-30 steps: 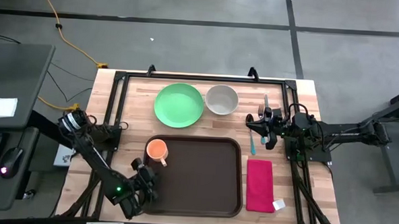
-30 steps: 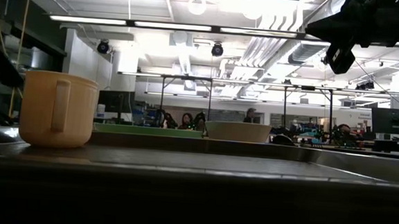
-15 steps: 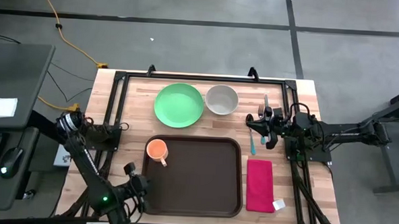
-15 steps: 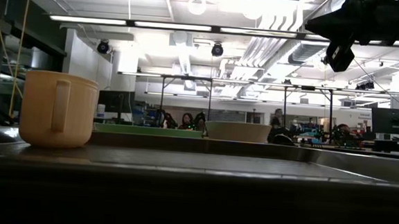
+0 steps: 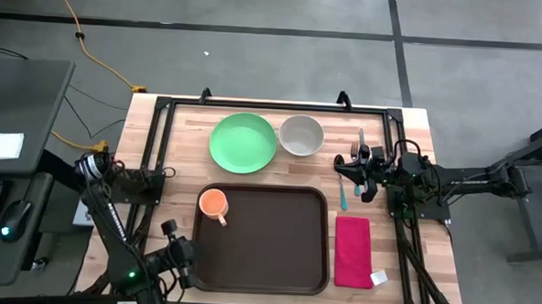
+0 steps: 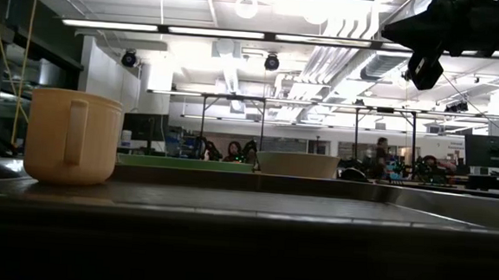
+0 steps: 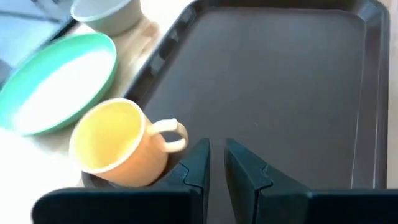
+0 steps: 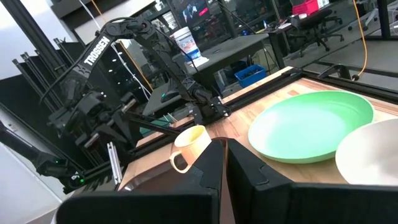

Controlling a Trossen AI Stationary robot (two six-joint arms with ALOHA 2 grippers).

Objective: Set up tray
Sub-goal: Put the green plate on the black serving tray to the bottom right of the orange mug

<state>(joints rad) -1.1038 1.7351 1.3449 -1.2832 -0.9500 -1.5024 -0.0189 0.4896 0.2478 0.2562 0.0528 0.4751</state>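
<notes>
Below centre in the overhead view lies the tray [image 5: 272,239], a dark brown rectangle with a raised rim, resting flat on the wooden surface [image 5: 179,148]. An orange cup [image 5: 213,204] stands in the tray's upper left corner, its handle towards the tray's middle. Above the tray, on the bare wood, sit a green plate [image 5: 243,142] and, just to its right, a pale bowl [image 5: 301,135]; the two are close but whether they touch cannot be told. A red napkin [image 5: 352,251] lies just right of the tray, and a light blue utensil [image 5: 343,194] lies above the napkin, near the right arm.

The left pincer [image 5: 177,255] hovers at the lower left of the frame, just outside the tray's left rim. Its wrist view shows the pincer [image 7: 216,163] with fingers a narrow gap apart and nothing between them, aimed across the tray floor beside the cup. The right pincer [image 5: 354,173] waits at the right edge of the surface, fingers shut and empty, as its own view [image 8: 225,163] confirms.

Judged from this layout, the setting-up is at an early stage: only the cup is loaded. The next move probably calls for one arm to reach the plate, bowl, napkin or utensil, with its fingers opened wider first.
</notes>
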